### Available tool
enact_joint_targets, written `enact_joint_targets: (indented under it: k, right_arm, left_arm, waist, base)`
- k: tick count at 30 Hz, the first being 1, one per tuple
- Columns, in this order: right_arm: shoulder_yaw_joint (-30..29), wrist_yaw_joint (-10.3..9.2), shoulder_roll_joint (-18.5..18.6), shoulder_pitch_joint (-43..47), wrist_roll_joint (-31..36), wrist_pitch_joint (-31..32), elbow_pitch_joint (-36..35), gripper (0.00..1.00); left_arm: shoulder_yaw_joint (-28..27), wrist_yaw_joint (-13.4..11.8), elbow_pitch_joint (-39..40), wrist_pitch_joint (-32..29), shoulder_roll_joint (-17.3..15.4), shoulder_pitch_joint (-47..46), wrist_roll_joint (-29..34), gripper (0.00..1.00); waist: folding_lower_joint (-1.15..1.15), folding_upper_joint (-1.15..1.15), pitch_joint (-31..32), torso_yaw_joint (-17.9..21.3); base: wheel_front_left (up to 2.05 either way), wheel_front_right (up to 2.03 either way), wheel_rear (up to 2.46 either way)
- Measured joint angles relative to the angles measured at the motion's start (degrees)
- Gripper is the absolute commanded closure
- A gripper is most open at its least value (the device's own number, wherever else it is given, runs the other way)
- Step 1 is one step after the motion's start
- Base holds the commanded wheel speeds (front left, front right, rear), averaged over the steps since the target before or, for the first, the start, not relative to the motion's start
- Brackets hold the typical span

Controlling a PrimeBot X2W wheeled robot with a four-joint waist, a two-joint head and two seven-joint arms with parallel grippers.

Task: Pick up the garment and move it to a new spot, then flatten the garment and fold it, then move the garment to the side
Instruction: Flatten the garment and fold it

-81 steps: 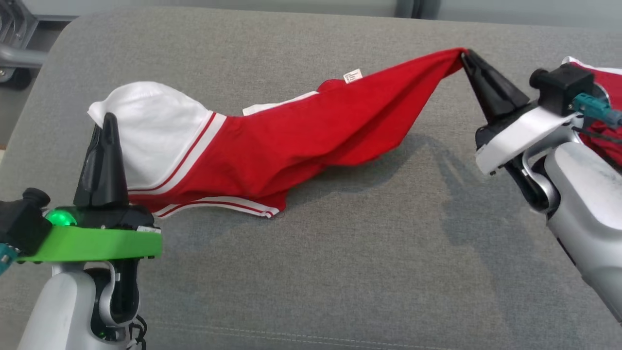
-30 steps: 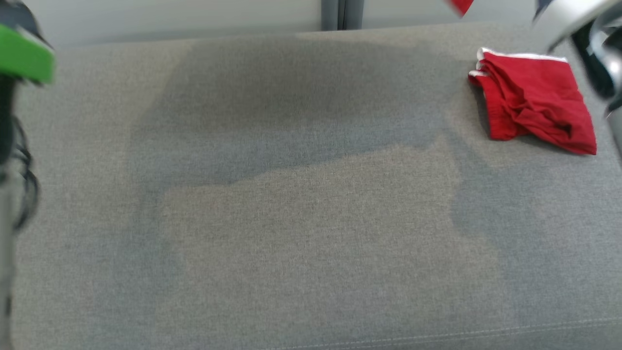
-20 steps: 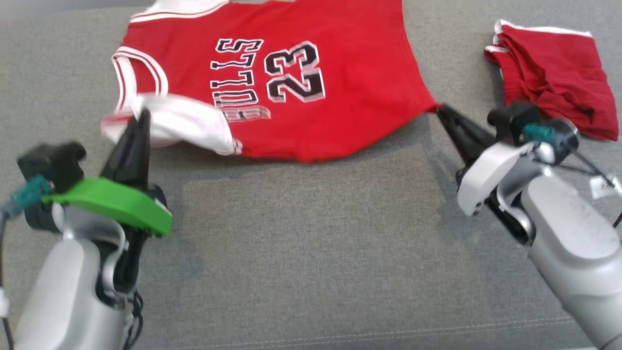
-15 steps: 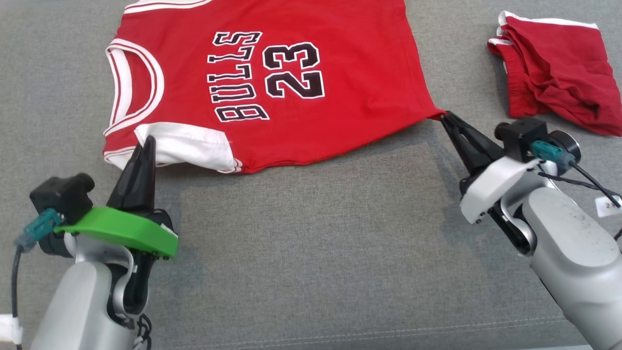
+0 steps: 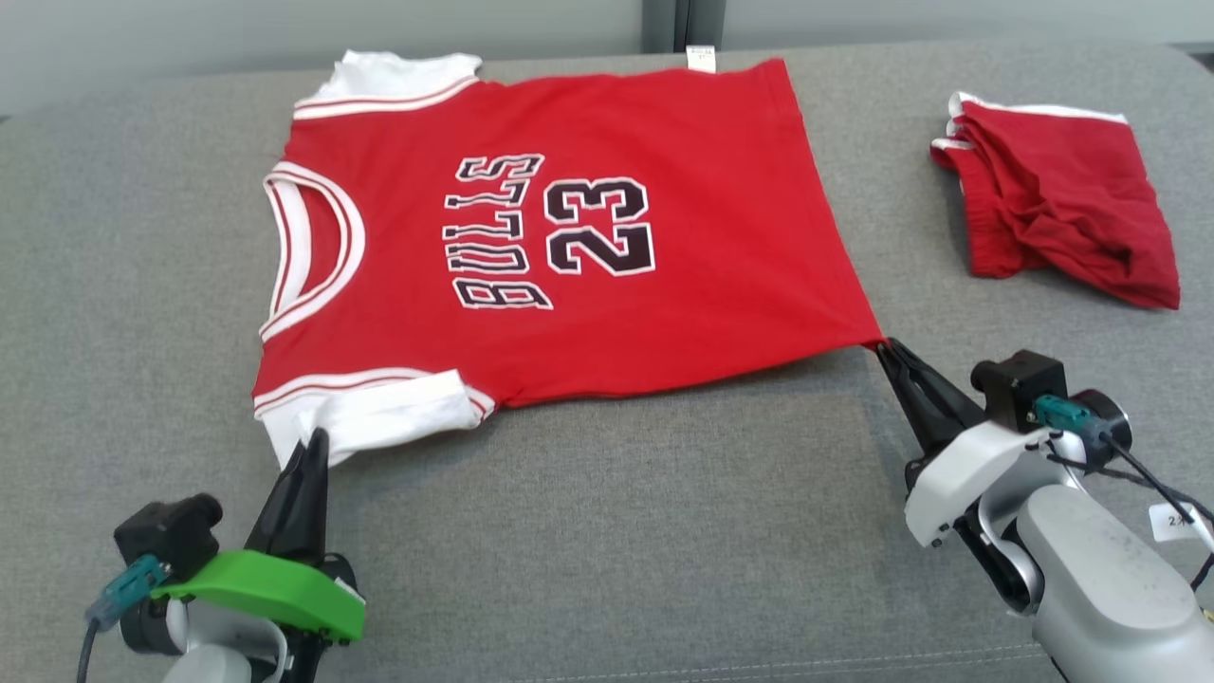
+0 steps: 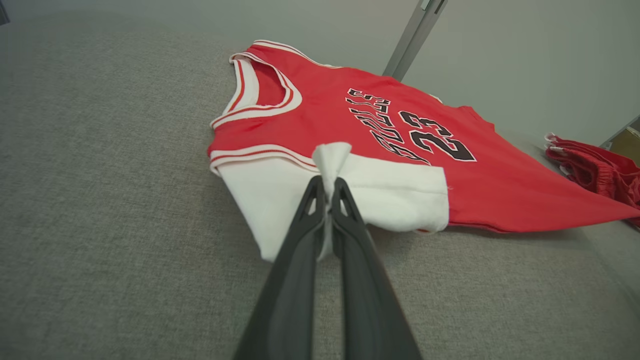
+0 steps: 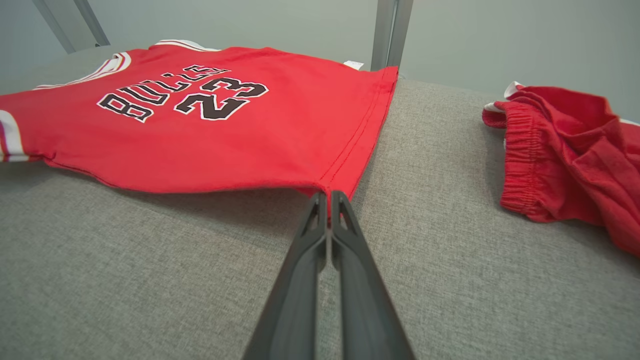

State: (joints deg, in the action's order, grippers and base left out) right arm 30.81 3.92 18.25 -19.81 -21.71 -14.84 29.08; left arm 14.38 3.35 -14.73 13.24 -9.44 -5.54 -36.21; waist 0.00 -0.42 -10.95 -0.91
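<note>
The garment (image 5: 607,275) is a red jersey with white sleeves, white-trimmed collar and black "BULLS 23" print, spread face up on the grey cushion, collar to the left. My left gripper (image 5: 315,441) is shut on the near white sleeve; in the left wrist view a pinch of white cloth stands between its tips (image 6: 327,182) on the garment (image 6: 400,150). My right gripper (image 5: 884,347) is shut on the near right hem corner, seen up close in the right wrist view (image 7: 327,196) where the garment (image 7: 200,130) stretches away slightly lifted.
Crumpled red shorts (image 5: 1053,199) with white trim lie at the far right of the grey cushion (image 5: 607,531), also in the right wrist view (image 7: 565,160). A pale wall with a grey post (image 5: 683,24) runs behind the cushion's back edge.
The garment was swung up out of view, then laid down spread flat. Over the last half second both grippers have drawn it toward the near edge, still holding the sleeve and hem corner.
</note>
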Motion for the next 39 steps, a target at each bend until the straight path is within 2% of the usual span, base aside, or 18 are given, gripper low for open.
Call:
enact_joint_targets:
  k: [3,11,17,28,29,30,31,32,33,34,36,37,39]
  right_arm:
    - [-0.96,-0.57,-0.6,2.75,0.08,0.03,-2.09,1.0]
    - [-1.45,-1.45,-0.57,10.2,1.04,0.08,-4.3,1.0]
    - [-2.86,-2.07,-0.44,15.54,1.03,0.09,-5.65,1.0]
    - [-2.48,-1.47,-1.42,17.07,2.16,0.09,-5.19,1.0]
    - [-2.48,-1.47,-1.62,17.08,2.18,0.09,-4.92,0.86]
    - [-2.5,-1.47,-1.77,17.11,2.21,0.09,-4.75,0.78]
    - [-2.53,-1.42,-1.87,17.15,2.21,0.09,-4.59,0.59]
    - [-2.63,-1.42,-1.92,17.32,2.21,0.09,-4.57,0.47]
    - [-2.76,-1.42,-1.97,17.63,2.21,0.09,-4.57,0.18]
    - [-2.86,-1.42,-1.98,18.08,2.21,0.09,-4.57,0.04]
    - [-3.03,-1.41,-1.97,18.84,2.42,0.09,-4.58,0.0]
    - [-3.18,-1.41,-1.97,19.21,2.64,0.09,-4.58,0.0]
    - [-3.58,-1.41,-1.9,19.74,2.87,0.09,-4.65,0.0]
  left_arm:
    - [-1.54,0.24,-0.88,0.51,0.37,1.94,-0.93,1.0]
    - [-1.26,0.77,-1.83,0.51,1.48,9.65,-1.97,1.0]
    - [-1.26,1.25,-2.37,0.68,1.67,11.32,-1.98,1.0]
    - [0.27,1.76,-5.47,0.68,1.57,12.63,-1.63,1.0]
    - [0.55,1.8,-5.75,0.68,1.6,12.63,-1.38,1.0]
    - [0.65,2.01,-6.14,0.68,1.62,12.63,-1.26,1.0]
    - [0.66,2.11,-6.59,0.68,1.62,12.63,-1.26,1.0]
    - [0.64,2.2,-6.98,0.68,1.64,12.63,-1.3,0.77]
    - [0.64,2.21,-7.14,0.68,1.66,12.63,-1.36,0.6]
    - [0.62,2.21,-7.21,0.68,1.67,12.63,-1.36,0.46]
    - [0.49,2.22,-7.46,0.68,1.7,12.64,-1.56,0.2]
    - [0.48,2.23,-7.67,0.68,1.7,12.65,-1.81,0.04]
    - [0.47,2.29,-8.11,0.68,1.7,12.8,-2.04,0.0]
  waist:
    - [0.0,0.0,2.51,0.14]
    - [0.0,0.0,6.99,1.13]
    - [0.0,0.0,9.39,1.42]
    - [0.0,0.0,10.37,1.58]
    - [0.0,0.0,10.38,1.59]
    - [0.0,0.0,10.39,1.59]
    - [0.0,0.0,10.4,1.59]
    - [0.0,0.0,10.4,1.58]
    - [0.0,0.0,10.4,1.56]
    - [0.0,0.0,10.4,1.53]
    - [0.0,0.0,10.38,1.48]
    - [0.0,0.0,10.36,1.46]
    - [0.0,0.0,10.3,1.43]
  base:
    - [0.0,0.0,0.0]
    - [0.0,0.0,0.0]
    - [0.0,0.0,0.0]
    - [0.0,0.0,0.0]
    - [0.0,0.0,0.0]
    - [0.0,0.0,0.0]
    - [0.0,0.0,0.0]
    - [0.0,0.0,0.0]
    - [0.0,0.0,0.0]
    - [0.0,0.0,0.0]
    - [0.0,0.0,0.0]
    - [0.0,0.0,0.0]
    - [0.0,0.0,0.0]
